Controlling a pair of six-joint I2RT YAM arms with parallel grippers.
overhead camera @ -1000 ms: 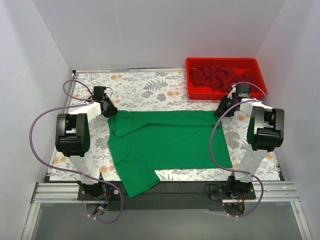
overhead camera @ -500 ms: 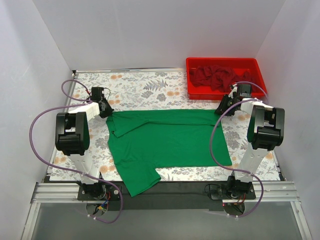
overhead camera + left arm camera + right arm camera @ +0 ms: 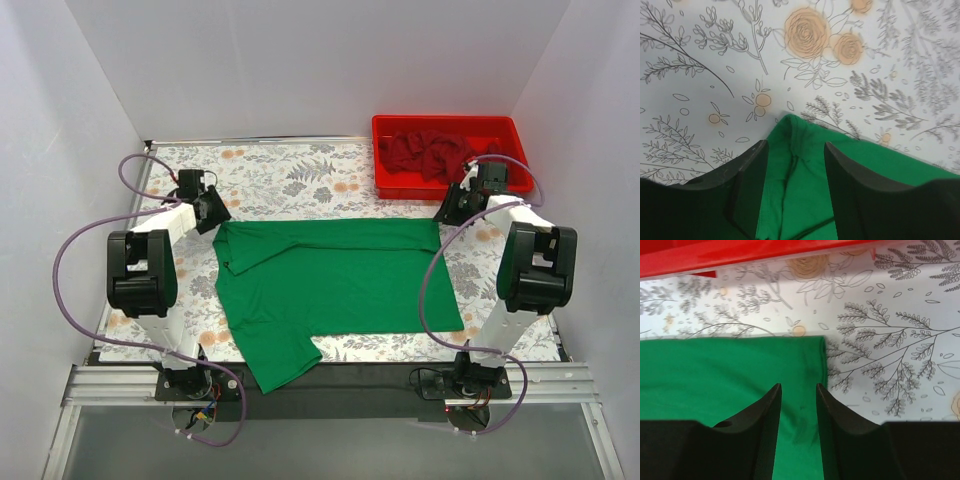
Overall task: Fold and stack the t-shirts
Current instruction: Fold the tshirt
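Observation:
The bright green t-shirt (image 3: 330, 280) lies spread flat on the flowered table, one sleeve hanging over the near edge. My left gripper (image 3: 213, 212) is at its far left corner. In the left wrist view the jaws (image 3: 795, 145) stand apart with the green corner (image 3: 800, 200) lying loose between them. My right gripper (image 3: 447, 212) is at the far right corner. Its jaws (image 3: 798, 386) stand apart over the green cloth (image 3: 730, 375), close to its edge. Dark red t-shirts (image 3: 432, 152) lie crumpled in the bin.
The red plastic bin (image 3: 445, 121) stands at the far right corner of the table, just beyond my right gripper; its wall shows in the right wrist view (image 3: 740, 255). White walls close in the left, back and right sides.
Both grippers have moved a little toward the far side and outward. The shirt's far edge has drawn straighter and its far left corner has shifted slightly left.

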